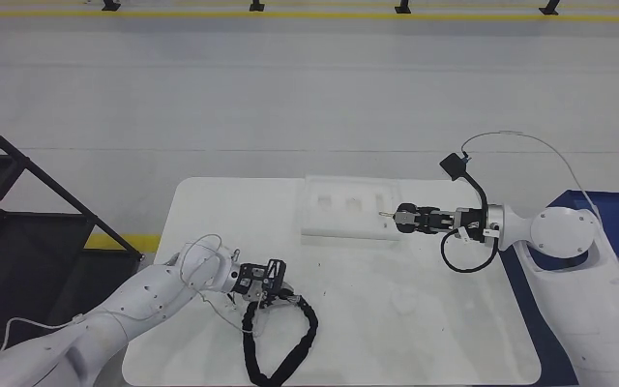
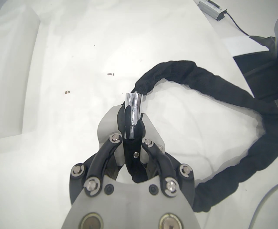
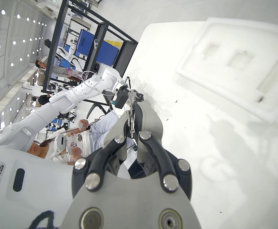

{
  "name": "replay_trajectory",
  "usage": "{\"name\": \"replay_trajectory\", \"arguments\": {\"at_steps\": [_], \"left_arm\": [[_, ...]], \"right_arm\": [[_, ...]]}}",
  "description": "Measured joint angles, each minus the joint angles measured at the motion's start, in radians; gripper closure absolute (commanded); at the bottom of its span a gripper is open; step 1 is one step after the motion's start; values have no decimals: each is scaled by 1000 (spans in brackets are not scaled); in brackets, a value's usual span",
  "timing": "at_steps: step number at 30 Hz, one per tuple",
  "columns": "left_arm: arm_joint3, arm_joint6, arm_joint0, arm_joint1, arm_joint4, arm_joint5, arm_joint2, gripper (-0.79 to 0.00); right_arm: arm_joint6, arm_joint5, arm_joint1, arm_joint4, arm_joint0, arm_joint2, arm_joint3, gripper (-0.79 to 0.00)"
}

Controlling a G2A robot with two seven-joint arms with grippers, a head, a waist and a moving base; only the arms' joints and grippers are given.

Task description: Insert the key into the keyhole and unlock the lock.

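The lock is a chain in a black fabric sleeve (image 1: 290, 341) (image 2: 217, 86), looped on the table's near left part, with a shiny metal cylinder end (image 2: 134, 108). My left gripper (image 1: 276, 282) (image 2: 132, 118) is shut on that cylinder end, just above the table. My right gripper (image 1: 398, 219) (image 3: 132, 121) hovers at the right of the table, beside the foam tray, shut on the key (image 3: 131, 122), whose thin metal tip (image 1: 385, 215) sticks out towards the tray.
A white foam tray (image 1: 319, 224) (image 3: 195, 71) with square recesses lies at the back middle of the table. A grey box with a cable (image 2: 210, 8) lies beyond the chain. Bare tabletop (image 1: 426, 319) lies between the two arms.
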Motion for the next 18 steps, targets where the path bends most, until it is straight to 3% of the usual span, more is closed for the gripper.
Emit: {"name": "replay_trajectory", "arguments": {"at_steps": [7,18], "left_arm": [[-77,28,-1,33,-64,-83,-72,0],[-208,15,-13,77,-255,-86,-171,0]], "right_arm": [[0,0,0,0,0,0,0,0],[-1,0,0,0,-1,0,-1,0]]}}
